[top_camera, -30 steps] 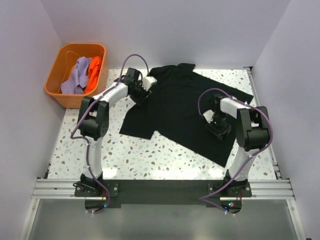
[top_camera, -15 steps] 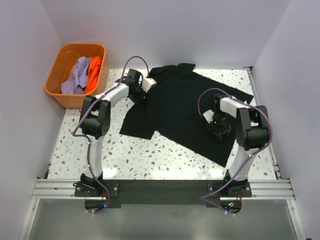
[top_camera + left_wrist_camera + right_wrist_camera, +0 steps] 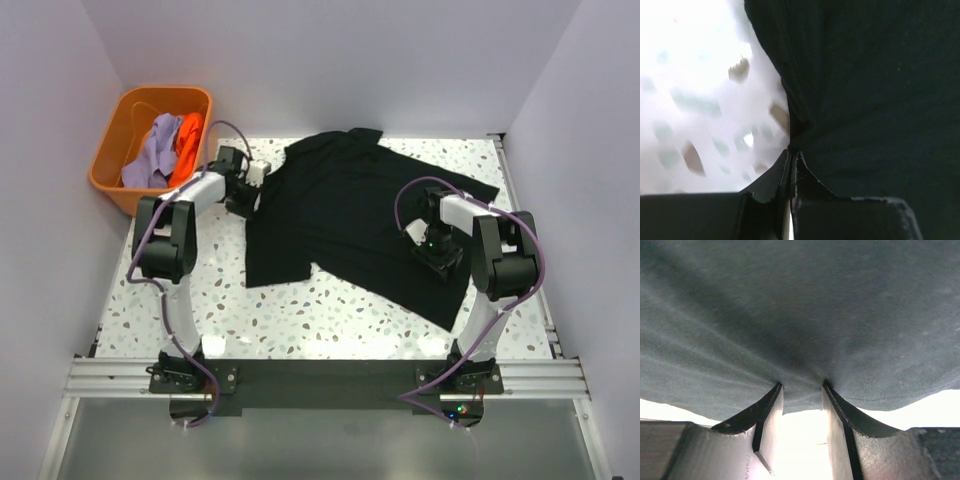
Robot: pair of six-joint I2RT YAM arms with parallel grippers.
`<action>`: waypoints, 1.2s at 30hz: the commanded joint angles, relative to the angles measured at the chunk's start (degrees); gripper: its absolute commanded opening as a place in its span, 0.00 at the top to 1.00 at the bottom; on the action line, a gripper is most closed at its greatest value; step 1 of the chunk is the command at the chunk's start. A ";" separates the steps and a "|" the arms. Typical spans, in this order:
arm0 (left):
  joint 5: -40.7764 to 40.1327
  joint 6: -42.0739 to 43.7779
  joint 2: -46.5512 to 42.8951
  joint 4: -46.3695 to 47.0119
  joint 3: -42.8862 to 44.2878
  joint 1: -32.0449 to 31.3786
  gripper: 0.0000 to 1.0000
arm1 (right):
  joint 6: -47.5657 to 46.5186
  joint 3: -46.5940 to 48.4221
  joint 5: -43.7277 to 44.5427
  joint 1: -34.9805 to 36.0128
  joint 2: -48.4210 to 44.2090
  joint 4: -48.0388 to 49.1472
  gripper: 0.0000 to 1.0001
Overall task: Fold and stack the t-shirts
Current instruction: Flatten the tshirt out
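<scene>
Two grippers on black t-shirt (image 3: 350, 215): left gripper (image 3: 791, 159) pinched on its left edge; right gripper (image 3: 801, 390) half-parted, fingertips against cloth, grip apparently none.

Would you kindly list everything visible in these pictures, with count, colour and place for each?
black t-shirt: one, black, spread across the middle of the table, pinched at its left edge and pressed near its right side
lavender t-shirt: one, lavender, crumpled in the tub
orange t-shirt: one, bright orange, crumpled in the tub beside the lavender one
tub: one, orange plastic, far left corner
table: one, white speckled, under everything
rail: one, metal, near edge, carrying both arm bases
left hand: one, black fingers, shut on the shirt's left edge
right hand: one, black fingers partly apart, tips against the shirt's right side
</scene>
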 commanded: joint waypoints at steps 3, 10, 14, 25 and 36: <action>0.41 -8.80 -8.71 -4.90 -14.25 2.47 1.00 | -3.83 -0.38 3.07 -0.55 0.39 8.75 0.60; 6.82 -8.29 -22.31 -4.38 -20.41 3.17 0.68 | -6.20 1.81 1.84 -0.55 -2.33 8.31 0.59; 9.70 -2.05 -26.20 -0.42 -16.81 2.74 0.48 | -5.68 6.29 -0.43 -1.34 -4.18 5.59 0.59; 13.44 28.19 -28.13 -13.00 -24.68 -15.36 0.46 | -5.06 3.06 -4.93 -1.69 -10.42 -4.00 0.58; 7.01 32.59 -29.36 -12.73 -40.34 -27.39 0.50 | -3.74 -1.61 -3.17 -4.32 -8.41 -1.98 0.58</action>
